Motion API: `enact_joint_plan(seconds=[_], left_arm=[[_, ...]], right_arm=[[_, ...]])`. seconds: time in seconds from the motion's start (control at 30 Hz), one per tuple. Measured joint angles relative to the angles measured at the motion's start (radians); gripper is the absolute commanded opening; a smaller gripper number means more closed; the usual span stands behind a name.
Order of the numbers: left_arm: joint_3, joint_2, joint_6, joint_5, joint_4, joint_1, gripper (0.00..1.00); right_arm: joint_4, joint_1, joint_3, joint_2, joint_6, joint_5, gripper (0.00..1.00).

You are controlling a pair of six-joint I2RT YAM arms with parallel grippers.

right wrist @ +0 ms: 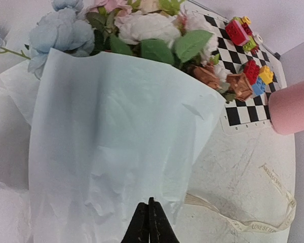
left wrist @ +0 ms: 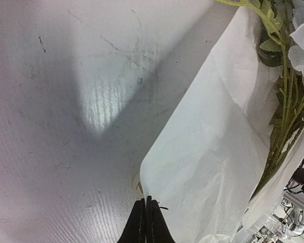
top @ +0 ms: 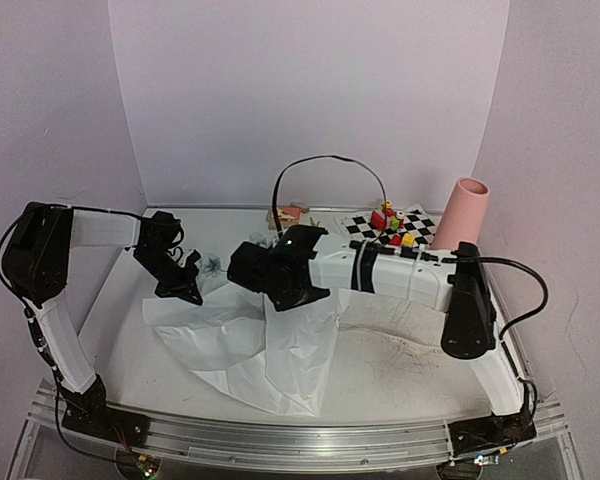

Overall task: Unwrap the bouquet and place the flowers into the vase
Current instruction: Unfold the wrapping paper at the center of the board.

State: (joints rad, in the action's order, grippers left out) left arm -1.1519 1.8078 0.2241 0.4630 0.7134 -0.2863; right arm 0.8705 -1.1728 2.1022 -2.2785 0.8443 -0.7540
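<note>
The left fingers (left wrist: 138, 225) and right fingers (right wrist: 141, 225) are each pinched shut on an edge of the paper wrap (right wrist: 111, 126), apparently to spread it off the flowers (right wrist: 147, 25).

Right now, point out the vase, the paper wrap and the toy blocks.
vase (top: 463, 218), top external view, middle of its pink wall.
paper wrap (right wrist: 116, 136), right wrist view, centre of the sheet.
toy blocks (right wrist: 236, 32), right wrist view, red block.

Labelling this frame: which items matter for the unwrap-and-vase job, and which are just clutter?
Job: white paper wrap, flowers, pink vase.
Lying about: toy blocks, checkered mat, loose ribbon.
</note>
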Motion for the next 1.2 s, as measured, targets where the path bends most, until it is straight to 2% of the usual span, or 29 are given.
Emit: enact_joint_plan(seconds=[0.1, 0.2, 0.27, 0.37, 0.57, 0.7, 0.77, 1.03, 1.2], left_arm=[[0.000, 0.000, 0.008, -0.033, -0.021, 0.000, 0.00], [0.001, 0.000, 0.014, -0.053, -0.049, 0.000, 0.00], [0.003, 0.000, 0.018, -0.056, -0.070, 0.000, 0.00], [0.015, -0.002, 0.022, -0.052, -0.101, 0.000, 0.00], [0.056, -0.008, 0.030, -0.050, -0.145, 0.000, 0.00], [0.076, -0.009, 0.030, -0.080, -0.170, 0.000, 0.00], [0.086, -0.012, 0.032, -0.095, -0.182, 0.000, 0.00], [0.156, -0.041, 0.038, -0.123, -0.269, -0.001, 0.00], [0.198, -0.061, 0.039, -0.175, -0.328, -0.002, 0.00]], right_arm=[[0.006, 0.001, -0.097, 0.100, 0.051, -0.002, 0.01], [0.010, 0.005, -0.204, 0.203, 0.096, 0.002, 0.10], [-0.014, 0.009, -0.273, 0.266, 0.091, 0.022, 0.23], [-0.070, 0.014, -0.350, 0.337, 0.054, 0.072, 0.50], [-0.181, 0.020, -0.362, 0.347, -0.010, 0.172, 0.67], [-0.240, 0.020, -0.325, 0.312, -0.074, 0.243, 0.91], [-0.261, 0.020, -0.273, 0.261, -0.099, 0.274, 0.95], [-0.245, 0.020, 0.028, -0.037, -0.092, 0.295, 0.94], [-0.205, 0.020, 0.057, -0.079, -0.030, 0.276, 0.95]])
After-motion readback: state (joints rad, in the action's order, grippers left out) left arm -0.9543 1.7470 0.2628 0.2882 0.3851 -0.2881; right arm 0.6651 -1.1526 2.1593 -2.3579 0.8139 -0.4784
